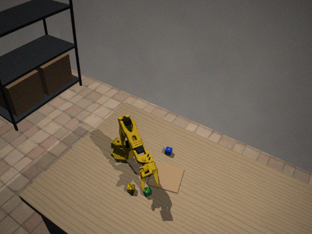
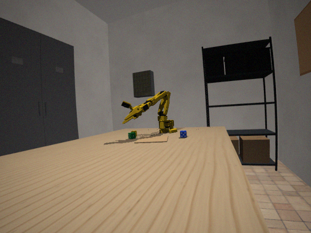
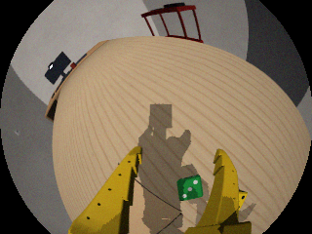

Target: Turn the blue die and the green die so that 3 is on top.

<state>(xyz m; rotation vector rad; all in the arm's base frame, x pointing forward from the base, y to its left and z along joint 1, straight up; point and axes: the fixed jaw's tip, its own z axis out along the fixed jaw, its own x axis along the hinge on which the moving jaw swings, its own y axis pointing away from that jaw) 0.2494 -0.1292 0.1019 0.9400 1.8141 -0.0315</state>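
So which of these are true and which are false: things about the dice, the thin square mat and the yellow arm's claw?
1. The blue die lies on the mat. False: it lies on the table beside the mat.
2. The claw stands open. True.
3. The claw's tips touch the table. False: they hang above it.
4. The green die is off the mat. True.
5. The yellow die is nearer the blue die than the green one. False: it is nearer the green die.
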